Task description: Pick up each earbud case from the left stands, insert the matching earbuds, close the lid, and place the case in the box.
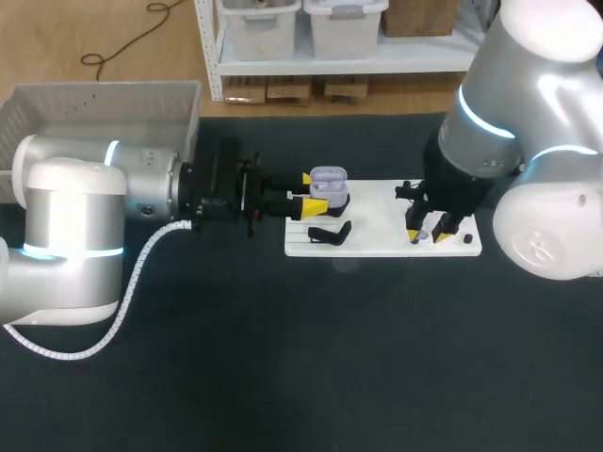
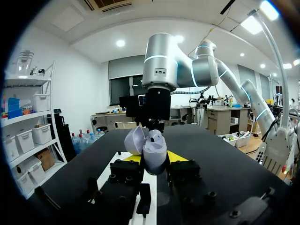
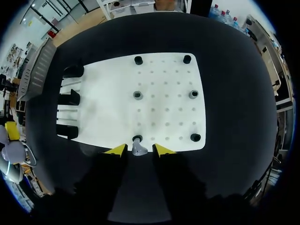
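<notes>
The left gripper (image 2: 154, 158) is holding the lavender earbud case (image 2: 153, 151) between its yellow tips, clamped from both sides. The lid (image 2: 135, 139) is standing open ahead of the fingers. The right gripper (image 3: 139, 150) is hanging over the white board (image 3: 168, 103) with its fingers set narrow. One earbud (image 3: 138, 149) is sitting between them; the tips are not appearing to touch it, so it is not yet gripped.

Hazards:
- Closing off-centre is likely to tip the small, smooth earbud or let it slip out.
- At insertion, a misaligned earbud may be catching on the case rim, and the push could be twisting the case in the left grip.

Count:
- one case
- two visible earbuds
- three black stands (image 3: 69, 97), ahead of the right gripper and off to one side
- six round sockets (image 3: 187, 59) ahead of the right gripper
- one grey box (image 1: 94, 108), well apart from the left gripper
</notes>
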{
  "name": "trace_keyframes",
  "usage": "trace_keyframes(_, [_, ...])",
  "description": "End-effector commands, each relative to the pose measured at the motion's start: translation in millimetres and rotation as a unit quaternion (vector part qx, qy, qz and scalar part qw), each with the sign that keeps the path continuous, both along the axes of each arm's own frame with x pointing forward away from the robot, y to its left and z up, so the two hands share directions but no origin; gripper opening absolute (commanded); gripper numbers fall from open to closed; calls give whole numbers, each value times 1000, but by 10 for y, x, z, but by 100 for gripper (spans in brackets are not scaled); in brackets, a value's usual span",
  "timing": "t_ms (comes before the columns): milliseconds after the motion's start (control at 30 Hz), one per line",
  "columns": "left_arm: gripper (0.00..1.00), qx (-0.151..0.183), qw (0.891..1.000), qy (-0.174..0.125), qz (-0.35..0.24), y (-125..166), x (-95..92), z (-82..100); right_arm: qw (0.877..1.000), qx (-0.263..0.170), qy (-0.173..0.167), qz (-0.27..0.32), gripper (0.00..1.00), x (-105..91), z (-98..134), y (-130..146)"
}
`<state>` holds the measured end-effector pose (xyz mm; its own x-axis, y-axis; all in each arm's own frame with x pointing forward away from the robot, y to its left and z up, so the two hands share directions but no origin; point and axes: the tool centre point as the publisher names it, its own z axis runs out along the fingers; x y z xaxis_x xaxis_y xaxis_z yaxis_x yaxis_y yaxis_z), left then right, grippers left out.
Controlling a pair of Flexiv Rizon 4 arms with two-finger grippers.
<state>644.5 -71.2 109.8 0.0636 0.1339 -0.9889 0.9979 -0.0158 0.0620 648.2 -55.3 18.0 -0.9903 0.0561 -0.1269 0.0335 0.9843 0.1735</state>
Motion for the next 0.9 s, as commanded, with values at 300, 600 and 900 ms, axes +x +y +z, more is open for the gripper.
trace_keyframes(300, [0,0,1000,0,0,-3,3,-5,1000,3,0,-3,28,54,-40,25])
trace_keyframes(600, [0,0,1000,0,0,-3,3,-5,1000,-1,0,-5,0,63,-32,26])
trace_keyframes(900, [0,0,1000,0,0,-3,3,-5,1000,-3,-6,-13,0,7,173,-40])
